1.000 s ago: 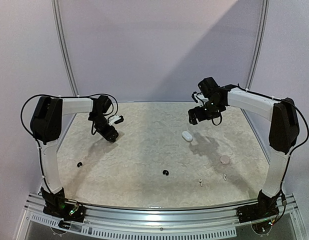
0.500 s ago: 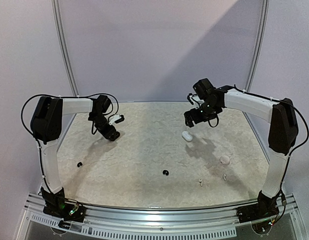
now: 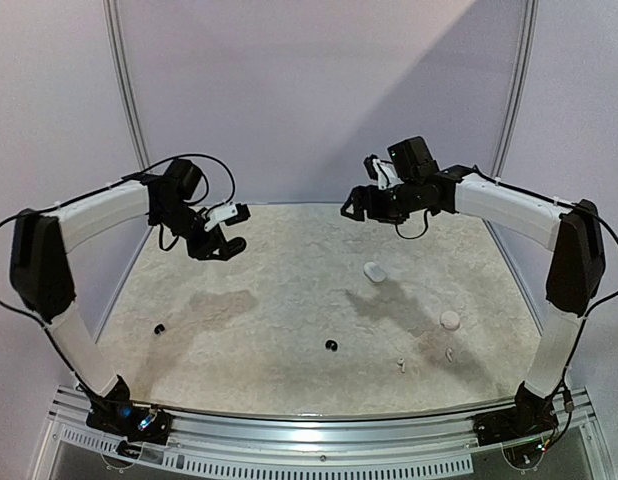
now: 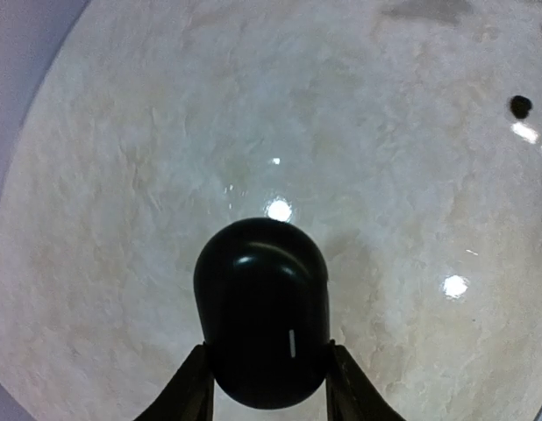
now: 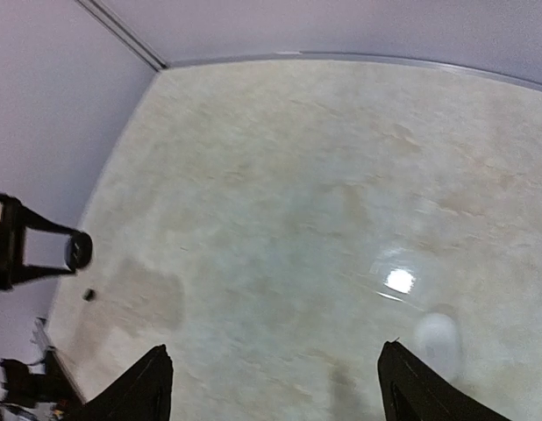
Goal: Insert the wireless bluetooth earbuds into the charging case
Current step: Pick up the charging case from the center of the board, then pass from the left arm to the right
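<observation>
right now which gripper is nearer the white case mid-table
Right. The right gripper hovers behind the white case; the left gripper is far off to its left.

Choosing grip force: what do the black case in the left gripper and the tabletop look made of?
Black charging case: likely hard moulded plastic, glossy; small sharp glints on a smooth rounded shell. Tabletop: stone-look beige surface, perhaps laminate, polished; mottled veining and bright lamp reflections.

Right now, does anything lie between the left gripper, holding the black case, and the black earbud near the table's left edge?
Nothing visible does. The left gripper, shut on the black case, hangs above the table, and only bare surface shows between it and that black earbud.
</observation>
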`<state>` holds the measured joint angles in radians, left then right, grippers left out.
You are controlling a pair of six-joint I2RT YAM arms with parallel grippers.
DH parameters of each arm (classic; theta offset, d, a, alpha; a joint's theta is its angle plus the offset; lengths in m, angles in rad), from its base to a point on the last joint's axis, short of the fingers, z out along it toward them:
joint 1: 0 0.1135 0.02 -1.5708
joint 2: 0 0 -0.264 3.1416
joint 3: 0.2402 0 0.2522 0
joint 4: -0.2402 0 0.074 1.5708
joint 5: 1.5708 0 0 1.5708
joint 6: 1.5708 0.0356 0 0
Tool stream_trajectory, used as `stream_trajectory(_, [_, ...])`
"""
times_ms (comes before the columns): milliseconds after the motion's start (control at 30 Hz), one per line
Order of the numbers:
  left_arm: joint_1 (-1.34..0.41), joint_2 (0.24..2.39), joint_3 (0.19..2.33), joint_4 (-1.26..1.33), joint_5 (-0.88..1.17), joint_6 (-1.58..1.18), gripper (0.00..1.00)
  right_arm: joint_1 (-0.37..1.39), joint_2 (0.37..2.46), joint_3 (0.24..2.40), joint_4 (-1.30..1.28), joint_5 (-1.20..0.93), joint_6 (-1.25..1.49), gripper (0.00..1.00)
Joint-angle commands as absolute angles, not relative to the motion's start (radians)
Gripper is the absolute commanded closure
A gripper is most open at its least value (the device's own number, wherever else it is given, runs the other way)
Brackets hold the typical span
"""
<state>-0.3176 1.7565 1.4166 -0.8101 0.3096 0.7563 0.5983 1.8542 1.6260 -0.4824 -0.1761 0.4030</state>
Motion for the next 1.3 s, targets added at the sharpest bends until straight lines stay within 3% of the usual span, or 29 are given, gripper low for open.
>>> stream_trajectory(0, [-0.394, 1.563, 1.329, -0.831, 0.377, 0.971, 0.96, 0.689, 1.888, 1.709, -0.284, -0.395, 0.616, 0.2])
stream_trajectory(167, [-0.468, 1.437, 1.237, -0.657, 0.308, 0.978, 0.98, 0.793, 2.007, 1.875, -0.303, -0.521, 0.616, 0.23])
stream_trajectory(667, [-0.544, 1.372, 1.169, -0.543, 0.235, 0.978, 1.0, 0.875, 2.155, 1.942, -0.296, -0.579, 0.676, 0.37])
stream_trajectory(1000, [-0.552, 1.365, 1.158, -0.507, 0.222, 0.975, 1.0, 0.885, 2.194, 1.961, -0.286, -0.63, 0.686, 0.68])
stream_trajectory(1200, [-0.564, 1.35, 1.15, -0.501, 0.225, 0.986, 1.0, 0.885, 2.201, 1.965, -0.268, -0.673, 0.672, 1.0])
stream_trajectory(1267, [-0.566, 1.334, 1.138, -0.502, 0.238, 0.994, 1.0, 0.885, 2.193, 1.96, -0.264, -0.671, 0.652, 1.0])
